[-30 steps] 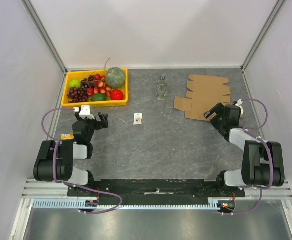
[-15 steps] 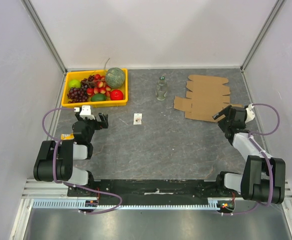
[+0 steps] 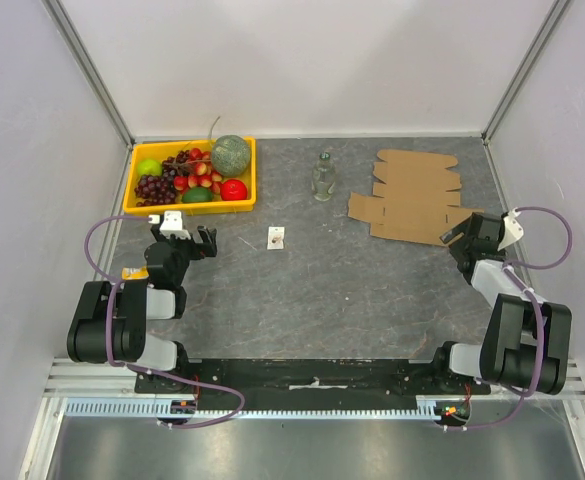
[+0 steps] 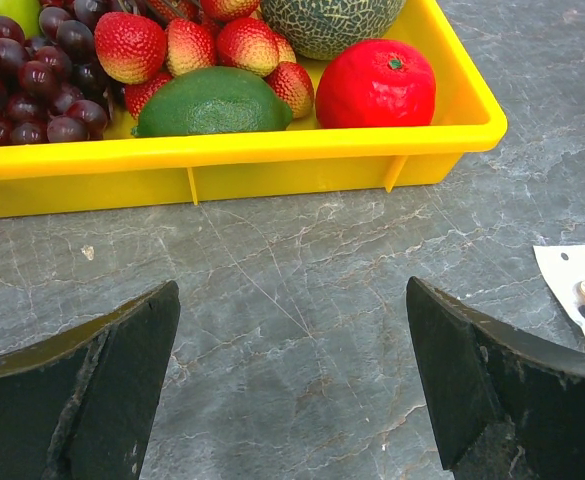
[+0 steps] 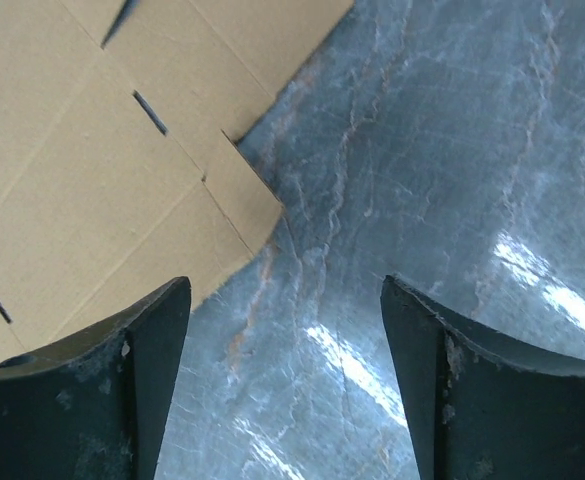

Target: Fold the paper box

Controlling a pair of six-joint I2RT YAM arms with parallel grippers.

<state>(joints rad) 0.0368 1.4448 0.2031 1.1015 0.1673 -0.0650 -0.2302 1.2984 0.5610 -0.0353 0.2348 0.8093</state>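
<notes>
The paper box (image 3: 412, 195) is a flat brown die-cut cardboard sheet lying at the back right of the table. My right gripper (image 3: 457, 238) sits just off its near right corner, low over the table. The right wrist view shows the sheet's corner tab (image 5: 102, 170) at upper left, reaching in front of the left finger. There the right gripper (image 5: 287, 330) is open, with only bare table between its fingers. My left gripper (image 3: 204, 240) hovers open over the table in front of the fruit tray, far from the sheet, and the left wrist view shows it (image 4: 292, 340) empty.
A yellow tray (image 3: 187, 208) of fruit stands at the back left, and its front wall (image 4: 272, 160) lies close ahead of the left fingers. A small clear bottle (image 3: 322, 177) stands at mid-back. A white tag (image 3: 276, 238) lies near the centre. Walls enclose three sides.
The right arm has swung to the right, from over the sheet's near edge to just off its near right corner. The left arm has stayed still.
</notes>
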